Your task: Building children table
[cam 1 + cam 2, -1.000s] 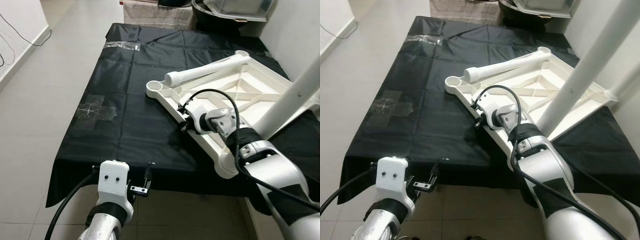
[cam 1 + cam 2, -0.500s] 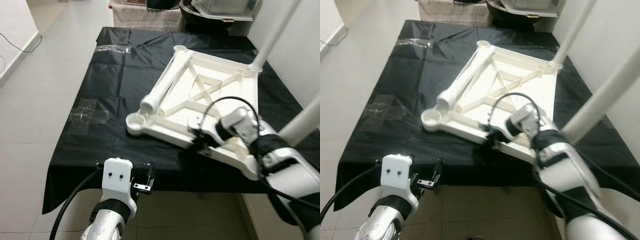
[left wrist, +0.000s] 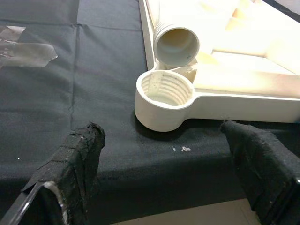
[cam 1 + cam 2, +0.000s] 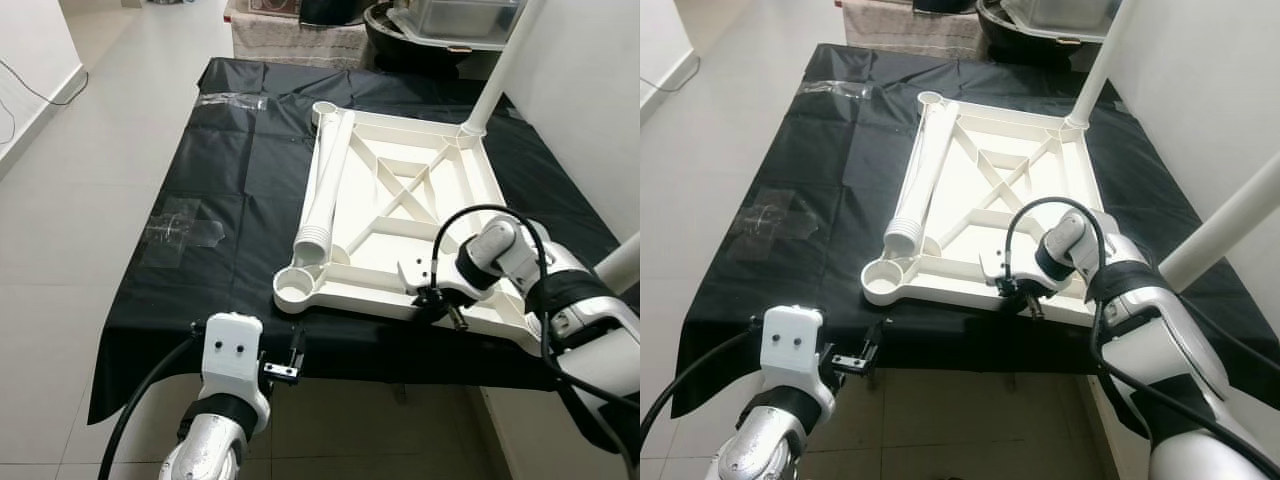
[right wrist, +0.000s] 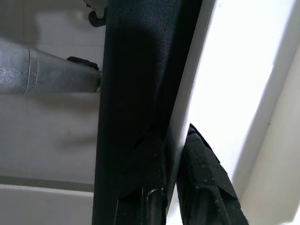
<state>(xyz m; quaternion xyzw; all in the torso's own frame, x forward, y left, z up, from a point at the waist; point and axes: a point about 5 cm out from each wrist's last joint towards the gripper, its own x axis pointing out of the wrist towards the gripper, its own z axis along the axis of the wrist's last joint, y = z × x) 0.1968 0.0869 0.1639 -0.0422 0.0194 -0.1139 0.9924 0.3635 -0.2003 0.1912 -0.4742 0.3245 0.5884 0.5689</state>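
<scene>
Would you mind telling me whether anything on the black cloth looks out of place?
One loose table leg lies flat on the upturned white tabletop instead of standing in the empty threaded socket by its open end. The right gripper clamps the near rim.

Looks like a room in a home: pale glossy floor tiles [image 4: 90, 180], plain white walls [image 4: 580, 90], a black plastic sheet [image 4: 230, 200] spread over a table, a clear plastic storage tub [image 4: 460, 18] at the back.
</scene>
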